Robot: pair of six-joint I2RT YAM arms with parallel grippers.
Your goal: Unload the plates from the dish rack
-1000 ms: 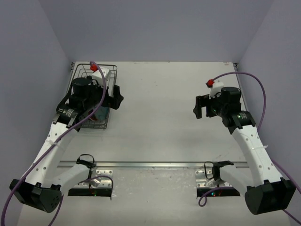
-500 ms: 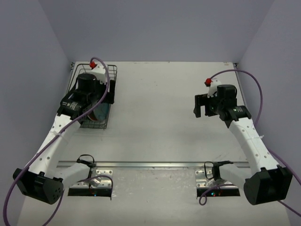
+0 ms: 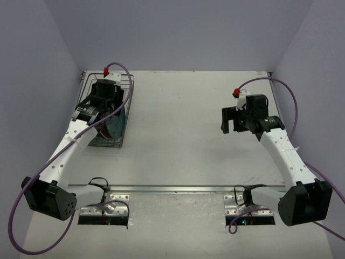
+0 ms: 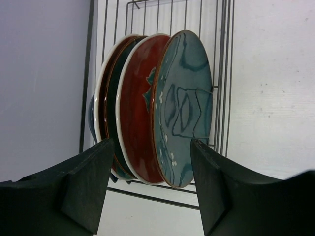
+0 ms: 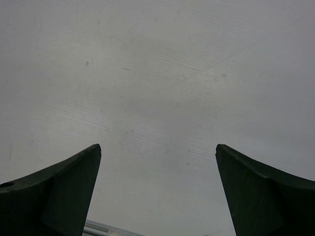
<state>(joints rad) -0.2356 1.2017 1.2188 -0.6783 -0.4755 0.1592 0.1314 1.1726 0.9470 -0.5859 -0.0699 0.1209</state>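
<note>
The plates (image 4: 157, 103) stand on edge in the rack (image 4: 225, 59) at the worktop's (image 3: 188, 118) far left, dead ahead of the left jaws, which are parted and empty with the stack lined up in their gap, while the right jaws hang wide and empty, well apart.

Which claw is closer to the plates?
Left. The left claw is right at the plates in the rack; the right claw hangs far across the table.

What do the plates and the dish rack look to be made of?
Plates: probably glazed ceramic, with glossy red and teal faces that catch highlights and pale rims. Dish rack: thin dark wire, likely coated metal, with a dull finish.
</note>
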